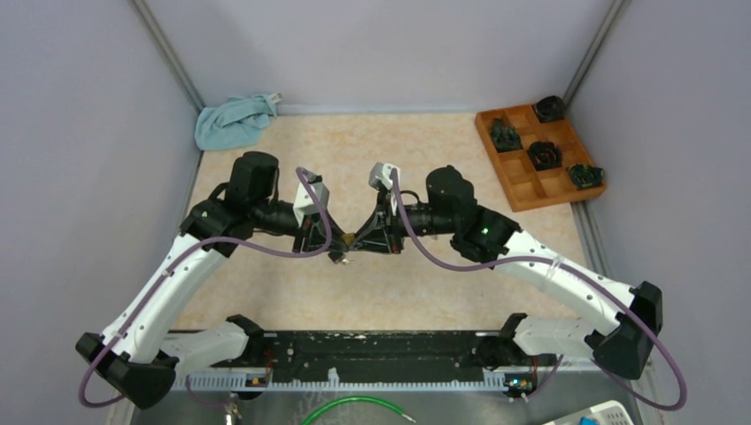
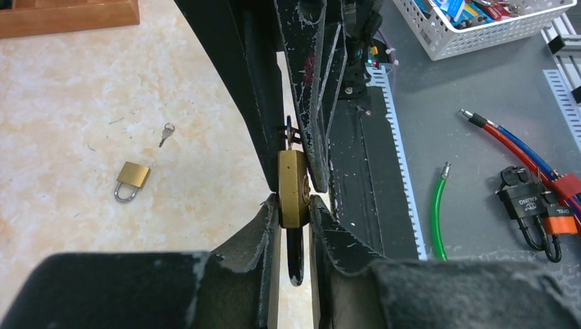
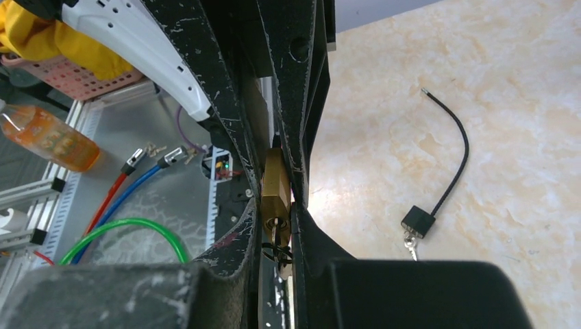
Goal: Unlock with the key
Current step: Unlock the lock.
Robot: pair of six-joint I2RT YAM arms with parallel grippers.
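A small brass padlock (image 2: 293, 188) is held up over the table's middle, where both arms meet (image 1: 350, 239). My left gripper (image 2: 294, 202) is shut on its body, and the dark shackle (image 2: 296, 255) points back between the fingers. From the right wrist I see the padlock's keyhole end (image 3: 276, 188) with the key (image 3: 277, 240) standing in it, a black tie looped through the key's ring. My right gripper (image 3: 274, 203) has its jaws closed narrow around the key, fingertips touching the padlock's end.
A second brass padlock (image 2: 131, 179) and a loose key (image 2: 166, 133) lie on the table. A black cable lock (image 3: 418, 221) lies near the table's middle. A wooden tray (image 1: 522, 190) stands back right, a blue cloth (image 1: 235, 121) back left.
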